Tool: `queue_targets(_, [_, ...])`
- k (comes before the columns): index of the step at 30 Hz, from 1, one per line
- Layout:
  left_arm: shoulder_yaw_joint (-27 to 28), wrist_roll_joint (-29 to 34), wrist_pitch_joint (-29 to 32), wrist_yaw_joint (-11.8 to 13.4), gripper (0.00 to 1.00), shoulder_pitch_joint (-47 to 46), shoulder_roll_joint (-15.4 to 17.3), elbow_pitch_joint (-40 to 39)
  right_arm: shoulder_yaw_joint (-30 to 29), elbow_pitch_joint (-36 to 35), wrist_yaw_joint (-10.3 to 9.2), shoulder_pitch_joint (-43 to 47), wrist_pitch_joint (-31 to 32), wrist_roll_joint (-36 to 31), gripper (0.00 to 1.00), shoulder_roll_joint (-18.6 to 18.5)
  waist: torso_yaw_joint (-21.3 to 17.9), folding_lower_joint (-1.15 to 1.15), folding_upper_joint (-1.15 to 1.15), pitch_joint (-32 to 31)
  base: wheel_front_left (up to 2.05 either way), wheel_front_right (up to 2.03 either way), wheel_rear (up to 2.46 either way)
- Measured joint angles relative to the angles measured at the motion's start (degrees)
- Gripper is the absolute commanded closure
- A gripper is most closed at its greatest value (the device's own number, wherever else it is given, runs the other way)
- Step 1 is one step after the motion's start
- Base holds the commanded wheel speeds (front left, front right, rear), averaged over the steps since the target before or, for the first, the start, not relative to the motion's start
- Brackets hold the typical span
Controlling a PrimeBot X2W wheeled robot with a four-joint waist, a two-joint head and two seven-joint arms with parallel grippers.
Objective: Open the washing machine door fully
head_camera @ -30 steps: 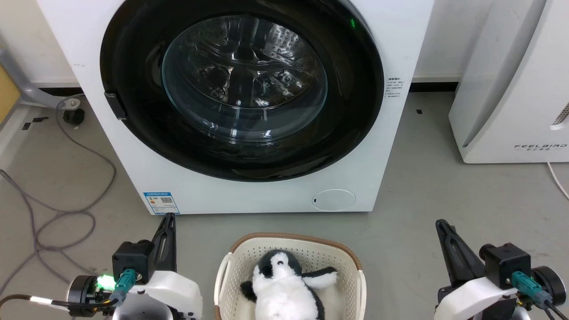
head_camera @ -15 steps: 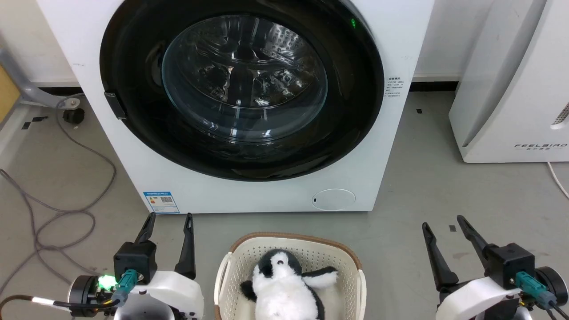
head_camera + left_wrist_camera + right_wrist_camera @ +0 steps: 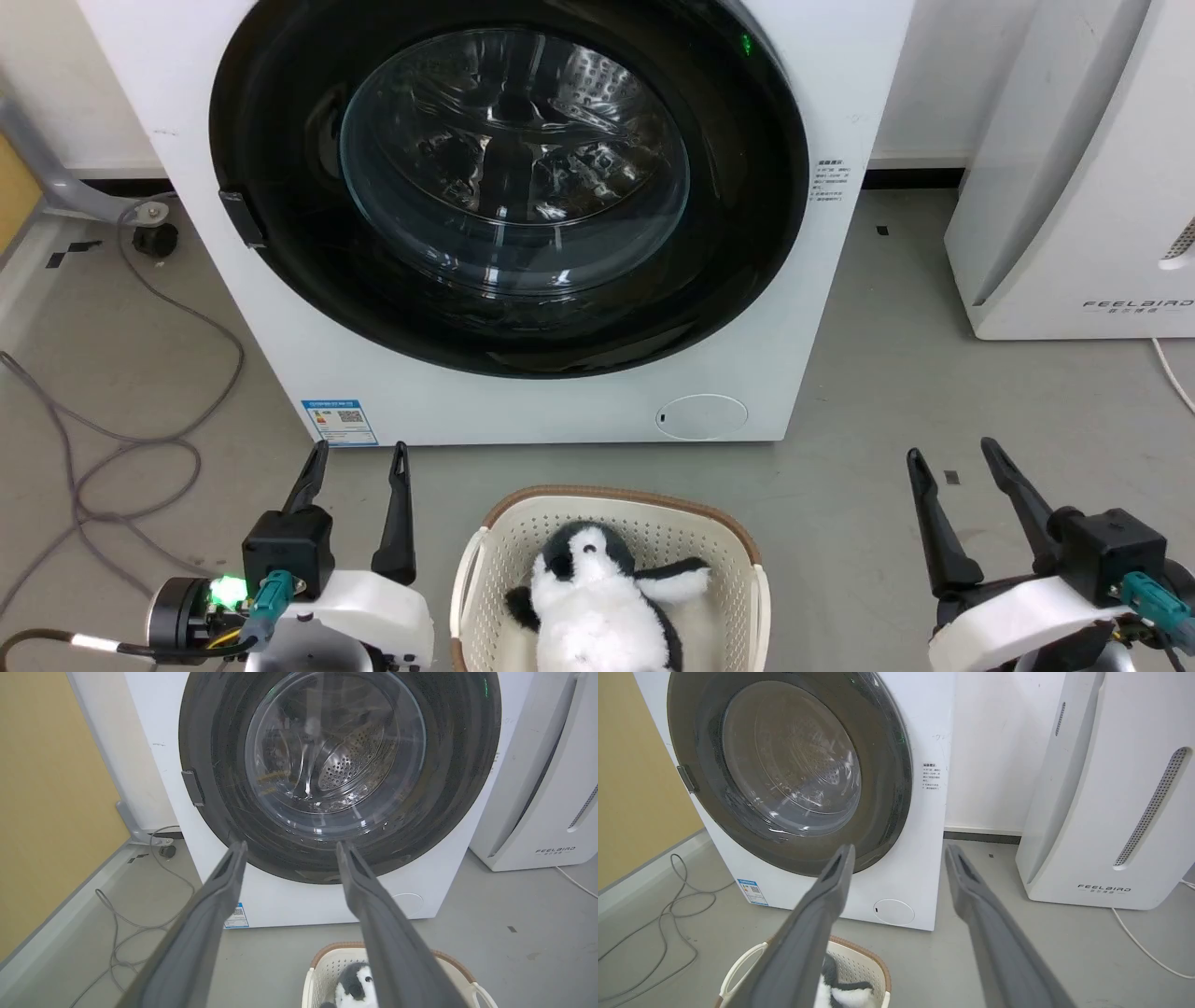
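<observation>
Down front of washing machine (image 3: 523, 411): my left gripper (image 3: 360, 448), right gripper (image 3: 950, 449) just spread fingers apart; washing machine door (image 3: 509, 187) shut, untouched, guessing reach next.

left end effector (image 3: 359, 451): fingers spread, pointing forward | right end effector (image 3: 950, 452): fingers spread, empty

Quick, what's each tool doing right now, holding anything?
Left tool: open, holding nothing.
Right tool: open, holding nothing.
</observation>
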Motion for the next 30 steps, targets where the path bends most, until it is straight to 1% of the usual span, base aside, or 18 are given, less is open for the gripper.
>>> queue_targets(13, [-0.73, 0.0, -1.52, 1.52, 0.0, -0.04, 0.01, -0.4, -0.11, -1.03, 0.0, -0.03, -1.49, 4.16, 0.0, 0.0, 0.16, 0.0, 0.0, 0.37, 0.0, 0.0, 0.0])
queue_targets(14, [-0.79, 0.0, -1.56, 1.55, 0.0, -0.05, 0.01, -0.41, -0.13, -1.09, 0.0, -0.05, -1.57, 4.24, 0.52, 0.0, 0.17, 0.0, 0.0, 0.41, 0.0, 0.0, 0.0])
queue_targets(15, [-0.89, 0.0, -1.6, 1.8, 0.0, -0.09, 0.01, -0.43, -0.13, -1.16, 0.0, -0.07, -1.65, 4.44, 0.91, 0.0, 0.18, 0.0, 0.0, 0.45, 0.0, 0.0, 0.0])
queue_targets(16, [-0.94, 0.0, -1.79, 1.83, 0.0, -0.18, 0.01, -0.44, -0.13, -1.23, 0.0, -0.12, -1.81, 4.86, 1.0, 0.0, 0.19, 0.0, 0.0, 0.5, 0.0, 0.0, 0.0])
queue_targets(18, [-1.1, 0.0, -2.04, 1.91, 0.0, -0.27, 0.01, -0.51, -0.14, -1.33, 0.0, -0.17, -2.09, 6.08, 1.0, 0.0, 0.23, 0.0, 0.0, 0.58, 0.0, 0.0, 0.0])
queue_targets(22, [-1.36, 0.0, -2.54, 2.53, 0.0, -0.29, 0.01, -0.56, -0.63, -1.13, 0.0, -0.19, -2.54, 11.84, 1.0, 0.0, 0.3, 0.0, 0.0, 0.68, 0.0, 0.0, 0.0])
queue_targets(30, [-1.71, 0.0, -3.55, 3.35, 0.0, -0.31, 0.01, -0.65, -0.13, 0.65, 0.0, -0.93, -3.57, 28.56, 1.0, 0.0, 0.46, 0.0, 0.0, 0.64, 0.0, 0.0, 0.0])
